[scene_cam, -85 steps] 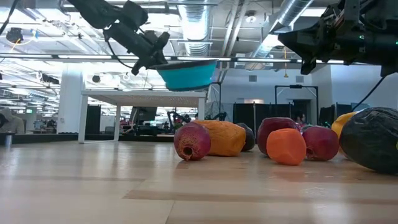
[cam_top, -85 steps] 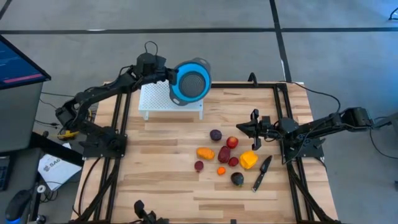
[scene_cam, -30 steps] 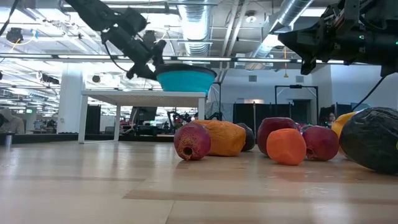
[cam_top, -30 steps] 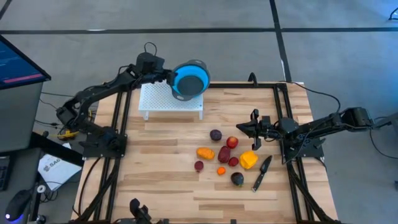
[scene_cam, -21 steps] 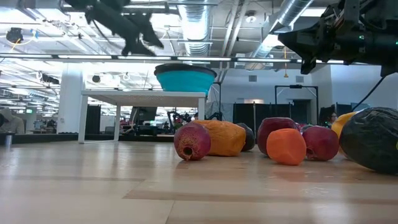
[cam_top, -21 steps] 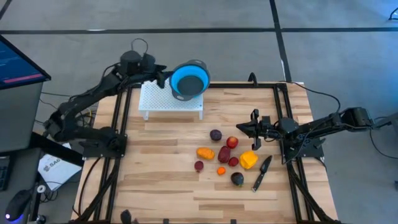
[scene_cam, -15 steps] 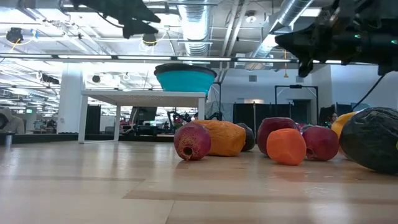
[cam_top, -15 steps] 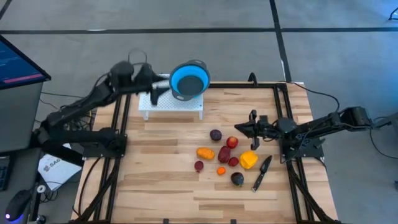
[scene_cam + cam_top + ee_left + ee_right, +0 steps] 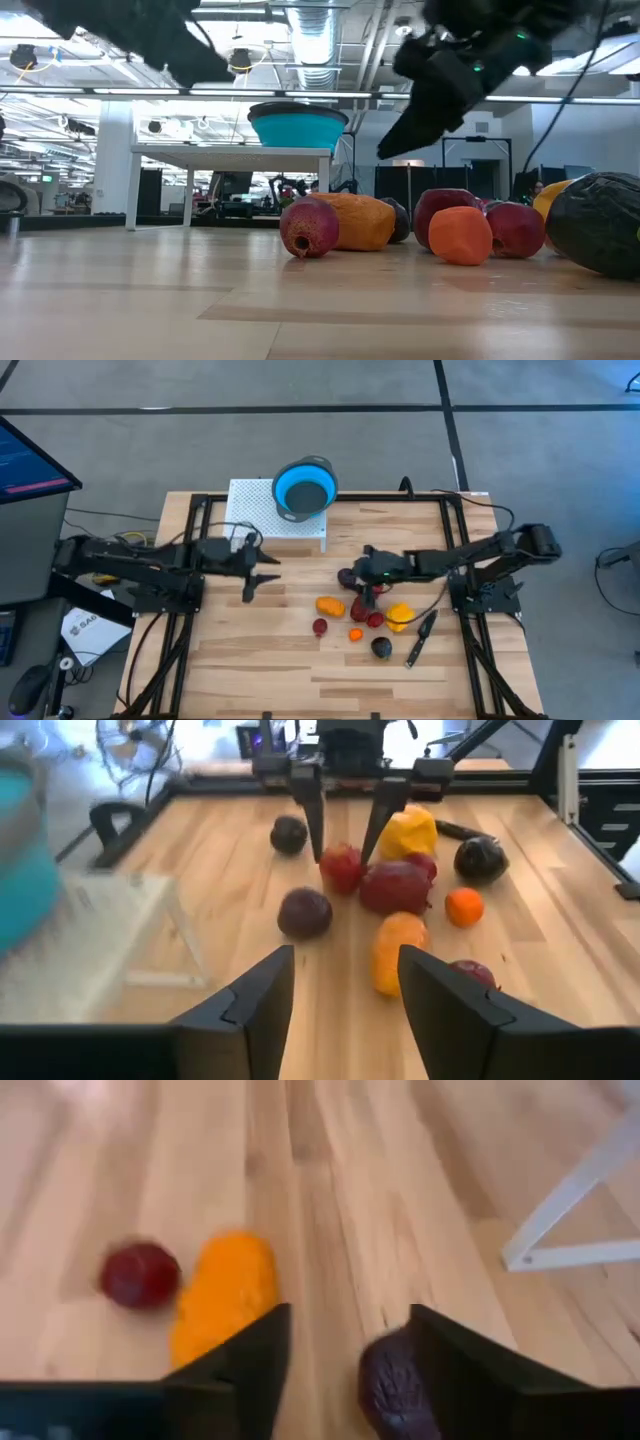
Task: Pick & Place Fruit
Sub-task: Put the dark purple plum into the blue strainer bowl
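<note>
Several small fruit pieces lie clustered on the wooden table right of centre: a purple one (image 9: 346, 576), a long orange one (image 9: 330, 605), red ones (image 9: 375, 620), a yellow one (image 9: 400, 617), a dark one (image 9: 381, 648). My right gripper (image 9: 358, 588) hangs open and tilted down over the cluster's far part, its fingers (image 9: 313, 815) standing above a red fruit (image 9: 342, 870). In its wrist view the purple fruit (image 9: 395, 1380) shows between the fingers. My left gripper (image 9: 262, 575) is open above the table left of the fruit, pointing at it.
The blue bowl (image 9: 305, 487) stands by its base on a white perforated rack (image 9: 262, 515) at the table's far edge. A black-handled knife (image 9: 420, 638) lies right of the fruit. Bare wood lies left of and in front of the cluster.
My left gripper has drawn away from the blue bowl, swung toward the table's near side and come down left of the fruit; the bowl stays on the rack. My right gripper has gone toward the table's left over the fruit and tipped downward.
</note>
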Robot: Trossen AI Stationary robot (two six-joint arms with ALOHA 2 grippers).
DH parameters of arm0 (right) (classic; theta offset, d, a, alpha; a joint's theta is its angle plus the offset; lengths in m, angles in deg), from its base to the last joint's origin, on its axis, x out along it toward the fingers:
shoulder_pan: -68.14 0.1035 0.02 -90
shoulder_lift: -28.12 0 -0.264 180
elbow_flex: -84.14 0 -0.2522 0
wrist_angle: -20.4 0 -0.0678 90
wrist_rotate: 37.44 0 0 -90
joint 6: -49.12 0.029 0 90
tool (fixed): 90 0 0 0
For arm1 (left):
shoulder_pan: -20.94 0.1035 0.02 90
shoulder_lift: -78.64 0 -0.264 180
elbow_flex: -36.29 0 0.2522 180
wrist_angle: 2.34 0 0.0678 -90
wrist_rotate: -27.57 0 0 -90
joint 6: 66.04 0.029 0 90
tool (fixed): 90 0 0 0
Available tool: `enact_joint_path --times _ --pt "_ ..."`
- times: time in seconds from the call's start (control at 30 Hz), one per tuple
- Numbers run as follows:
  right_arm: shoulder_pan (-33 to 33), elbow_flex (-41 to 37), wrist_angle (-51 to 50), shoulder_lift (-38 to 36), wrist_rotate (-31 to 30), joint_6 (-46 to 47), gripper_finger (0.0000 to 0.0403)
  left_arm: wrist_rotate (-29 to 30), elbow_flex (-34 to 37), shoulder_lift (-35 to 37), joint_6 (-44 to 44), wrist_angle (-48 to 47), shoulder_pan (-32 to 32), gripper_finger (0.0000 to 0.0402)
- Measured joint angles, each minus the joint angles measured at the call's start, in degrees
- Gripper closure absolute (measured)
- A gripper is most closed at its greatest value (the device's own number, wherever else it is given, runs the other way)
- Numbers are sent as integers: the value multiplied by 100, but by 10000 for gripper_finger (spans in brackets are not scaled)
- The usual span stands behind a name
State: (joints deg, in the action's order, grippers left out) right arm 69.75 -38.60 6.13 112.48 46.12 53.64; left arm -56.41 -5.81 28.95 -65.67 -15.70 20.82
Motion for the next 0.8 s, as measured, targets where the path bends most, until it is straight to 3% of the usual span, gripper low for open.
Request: enact_joint_path --times 0.17,0.33,0.5,0.8 --pt "-229 949 -1275 814 -2 -402 96 119 740 3 -668 1191 -296 241" --pt "-554 1481 -1980 1462 40 -781 61 123 1472 4 -891 2308 -361 247" --pt "-796 1670 -2277 1835 269 -997 75 169 1887 4 -987 3023 -360 252" --pt "-901 1767 -2312 1949 490 -1003 151 339 1978 -42 -967 3171 -356 253"
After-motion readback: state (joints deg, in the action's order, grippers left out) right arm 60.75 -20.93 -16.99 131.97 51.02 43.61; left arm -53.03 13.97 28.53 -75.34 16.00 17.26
